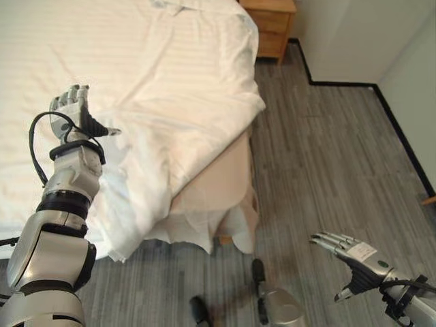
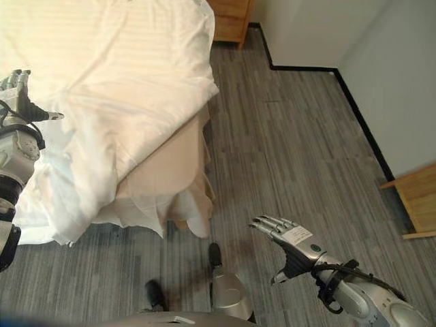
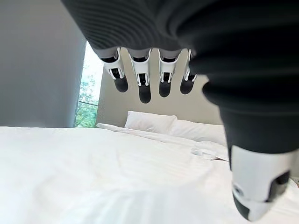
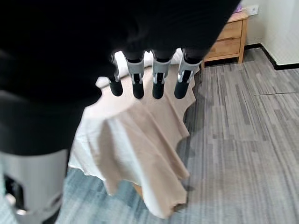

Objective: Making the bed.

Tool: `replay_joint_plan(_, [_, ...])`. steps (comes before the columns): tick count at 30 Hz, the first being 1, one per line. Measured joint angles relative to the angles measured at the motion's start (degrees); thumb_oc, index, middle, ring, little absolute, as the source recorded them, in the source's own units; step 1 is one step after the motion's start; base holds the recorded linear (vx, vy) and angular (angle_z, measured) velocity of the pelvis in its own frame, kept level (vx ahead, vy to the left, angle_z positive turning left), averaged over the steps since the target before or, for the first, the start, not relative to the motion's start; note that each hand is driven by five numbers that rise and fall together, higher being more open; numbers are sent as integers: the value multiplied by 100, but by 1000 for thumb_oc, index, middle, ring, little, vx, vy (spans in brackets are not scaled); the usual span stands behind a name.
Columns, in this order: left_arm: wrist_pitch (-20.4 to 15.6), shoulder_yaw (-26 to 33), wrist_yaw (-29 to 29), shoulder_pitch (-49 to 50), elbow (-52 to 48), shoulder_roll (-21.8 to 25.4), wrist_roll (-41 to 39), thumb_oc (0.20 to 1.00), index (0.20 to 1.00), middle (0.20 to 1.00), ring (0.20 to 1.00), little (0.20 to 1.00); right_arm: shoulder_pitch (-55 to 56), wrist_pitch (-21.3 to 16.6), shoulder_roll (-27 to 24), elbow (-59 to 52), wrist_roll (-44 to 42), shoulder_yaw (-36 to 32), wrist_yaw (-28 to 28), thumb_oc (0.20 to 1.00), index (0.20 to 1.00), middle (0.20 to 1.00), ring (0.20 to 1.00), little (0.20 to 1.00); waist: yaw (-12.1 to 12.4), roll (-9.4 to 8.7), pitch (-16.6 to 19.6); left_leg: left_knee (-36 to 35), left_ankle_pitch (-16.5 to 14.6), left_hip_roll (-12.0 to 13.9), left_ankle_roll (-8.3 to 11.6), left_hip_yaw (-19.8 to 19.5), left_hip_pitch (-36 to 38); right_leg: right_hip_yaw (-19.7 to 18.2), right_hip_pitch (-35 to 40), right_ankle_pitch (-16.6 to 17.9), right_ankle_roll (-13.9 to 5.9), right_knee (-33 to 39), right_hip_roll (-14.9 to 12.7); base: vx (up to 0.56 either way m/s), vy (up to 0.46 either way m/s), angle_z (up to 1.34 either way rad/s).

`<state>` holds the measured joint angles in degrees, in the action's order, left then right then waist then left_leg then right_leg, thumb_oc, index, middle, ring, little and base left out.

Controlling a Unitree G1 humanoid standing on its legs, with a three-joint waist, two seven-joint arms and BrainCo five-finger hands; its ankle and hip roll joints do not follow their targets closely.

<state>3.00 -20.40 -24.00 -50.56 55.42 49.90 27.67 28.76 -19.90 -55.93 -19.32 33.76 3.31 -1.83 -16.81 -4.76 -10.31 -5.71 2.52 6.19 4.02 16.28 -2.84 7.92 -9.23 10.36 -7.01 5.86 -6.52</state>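
My right hand is lowest in the head views, out over the grey plank floor, well apart from the bed and past its foot corner. Its fingers are straight and spread, thumb apart, holding nothing; the right wrist view shows the fingertips hanging free with the bed corner beyond them.

My left hand is raised above the bed, over the white duvet. Fingers extended, thumb out to the side, nothing in the grasp. In the left wrist view the fingertips are clear of the cloth, and I cannot tell whether the heel of the hand touches it.

The duvet lies rumpled across the bed, with its corner folded back from the foot corner. Exposed there: a beige bed skirt and a white sheet draping toward the floor.

Two white pillows sit at the head of the bed. A wooden nightstand stands beside the head of the bed, against the wall.
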Motion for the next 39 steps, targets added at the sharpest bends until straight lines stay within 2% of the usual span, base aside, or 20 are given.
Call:
replay_joint_plan(2, [12, -119, -2, -110, 397, 22, 3, 1000, 1000, 1000, 1000, 1000, 140, -16, -43, 9, -1, -62, 39, 1000, 1000, 1000, 1000, 1000, -11, 118, 70, -2, -39, 57, 130, -102, -224, 22, -214, -15, 21, 3, 52, 46, -92, 7])
replay_joint_plan(4, [22, -141, -1, -125, 581, 41, 2, 1000, 1000, 1000, 1000, 1000, 245, -40, -90, 48, 0, -42, 36, 1000, 1000, 1000, 1000, 1000, 0, 150, 92, -2, -11, 69, 152, -113, -387, 24, -360, 5, 47, 2, 63, 19, -50, 3])
replay_joint_plan(7, [14, -201, -2, -164, 805, 102, -4, 1000, 1000, 1000, 1000, 1000, 381, -61, -167, 78, -8, -51, 55, 1000, 1000, 1000, 1000, 1000, 24, 152, 127, -1, 52, 118, 188, -138, -689, 33, -629, 37, 88, 3, 110, -15, -105, 1])
replay_joint_plan(11, [15, -232, -3, -329, 1420, 529, -63, 1000, 1000, 1000, 1000, 1000, 420, -141, -158, 31, -39, -48, 167, 1000, 1000, 1000, 1000, 1000, -17, 153, 81, 31, 265, 148, 215, -118, -1280, 12, -1275, 222, 217, -1, 163, -81, -65, -5])
replay_joint_plan(14, [-51, -305, 22, -326, 1686, 531, -73, 1000, 1000, 1000, 1000, 1000, 433, -172, -158, -23, -130, -65, 195, 1000, 1000, 1000, 1000, 1000, -20, 177, 9, 1, 309, 168, 226, -123, -1451, 33, -1438, 231, 227, 0, 187, -25, 9, 2])
replay_joint_plan(15, [-91, -308, 42, -306, 1776, 536, -185, 445, 445, 445, 445, 445, 437, -195, -159, -28, -217, -4, 202, 1000, 1000, 1000, 1000, 1000, -9, 217, -32, 0, 307, 163, 234, -119, -1540, 4, -1544, 216, 208, 3, 196, -92, -4, -5])
replay_joint_plan(16, [-202, -309, 115, -349, 1863, 710, -419, 200, 200, 200, 200, 200, 496, -227, -131, -48, -448, 28, 202, 1000, 1000, 1000, 1000, 1000, -17, 254, -16, 2, 329, 152, 241, -78, -1928, -57, -1964, 237, 105, 4, 170, -44, -8, -11])
replay_joint_plan(18, [-275, -316, 195, -518, 1906, 915, -642, 200, 200, 200, 200, 200, 360, -223, -85, 107, -478, 237, 82, 1000, 1000, 1000, 1000, 1000, 31, 259, -100, 32, 413, 128, 213, 41, -2294, -182, -2398, 415, 138, 0, 159, -26, 5, -21])
replay_joint_plan(22, [-343, -405, 259, -744, 1888, 938, -731, 213, 213, 213, 213, 213, 54, -193, 98, 590, -499, 614, -57, 1000, 1000, 1000, 1000, 1000, 170, 309, -153, 28, 397, 164, 233, 169, -2281, -267, -2453, 452, 159, -1, 211, 7, 26, -17])
replay_joint_plan(23, [-335, -420, 315, -849, 1886, 888, -739, 322, 322, 322, 322, 322, 30, -184, 72, 609, -499, 587, -75, 1000, 1000, 1000, 1000, 1000, 187, 308, -154, 30, 398, 166, 234, 187, -2230, -297, -2414, 456, 163, -2, 226, -69, -15, -11])
replay_joint_plan(24, [-331, -422, 351, -870, 1879, 852, -740, 338, 338, 338, 338, 338, -5, -186, 42, 600, -499, 583, -89, 1000, 1000, 1000, 1000, 1000, 185, 307, -155, 30, 396, 163, 235, 190, -2182, -299, -2373, 456, 163, -2, 234, -60, 4, -6])
replay_joint_plan(25, [-275, -528, 419, -977, 1912, 774, -805, 404, 404, 404, 404, 404, 9, -186, 17, 492, -510, 489, -134, 1000, 1000, 1000, 1000, 1000, 153, 305, -158, 32, 396, 162, 240, 207, -2081, -276, -2266, 459, 167, -4, 240, -73, -8, -2])
replay_joint_plan(30, [-180, -841, 520, -1074, 1663, 581, -961, 539, 539, 539, 539, 539, 345, -270, -46, -5, -787, 72, -275, 1000, 1000, 1000, 1000, 1000, 153, 297, -170, 24, 343, 137, 276, 174, -1522, -216, -1670, 394, 170, -4, 205, 35, 48, 7])
replay_joint_plan(31, [-269, -869, 522, -1058, 1374, 458, -959, 492, 492, 492, 492, 492, 459, -314, -64, -26, -808, 19, -295, 1000, 1000, 1000, 1000, 1000, 166, 285, -148, -2, 274, 131, 297, 146, -1333, -203, -1453, 256, 144, 1, 187, 63, 77, 24])
replay_joint_plan(33, [-313, -867, 518, -1057, 913, 130, -960, 304, 304, 304, 304, 304, 708, -378, -53, 22, -916, -50, -309, 1000, 1000, 1000, 1000, 1000, 175, 329, -111, -2, 194, 98, 284, 57, -1074, -135, -1152, 134, 122, 2, 115, 64, 72, 23])
replay_joint_plan(34, [-279, -793, 502, -942, 507, -126, -961, 250, 250, 250, 250, 250, 832, -418, -27, 110, -911, -32, -313, 1000, 1000, 1000, 1000, 1000, 189, 366, -79, -1, 170, 58, 261, 34, -954, -117, -1014, 115, 113, 1, 70, 32, 78, 14])
replay_joint_plan(35, [-287, -664, 472, -733, 79, -329, -961, 250, 250, 250, 250, 250, 892, -437, -25, 226, -909, 37, -308, 1000, 1000, 1000, 1000, 1000, 201, 397, -43, -1, 141, 31, 250, 30, -855, -117, -914, 97, 94, 1, 43, 17, 78, 4])
replay_joint_plan(36, [-307, -540, 408, -417, -365, -632, -956, 313, 313, 313, 313, 313, 925, -454, -50, 385, -895, 161, -290, 1000, 1000, 1000, 1000, 1000, 206, 427, 53, -1, 96, -6, 227, 29, -740, -140, -815, 88, 72, 0, 19, -15, 120, -9])
replay_joint_plan(37, [-383, -372, 355, 355, -1069, -1231, -942, 319, 319, 319, 319, 319, 949, -463, -17, 712, -894, 344, -226, 1000, 1000, 1000, 1000, 1000, 175, 484, 293, -2, 27, -48, 192, 58, -561, -190, -652, 76, 9, 0, -1, -20, 112, -15])
replay_joint_plan(39, [-476, -390, 362, 938, -1228, -1716, -924, 322, 322, 322, 322, 322, 951, -469, 9, 987, -848, 562, -125, 1000, 1000, 1000, 1000, 1000, 107, 475, 430, -2, -6, -65, 177, 96, -350, -211, -458, 73, 2, -1, -28, 4, 108, -13])
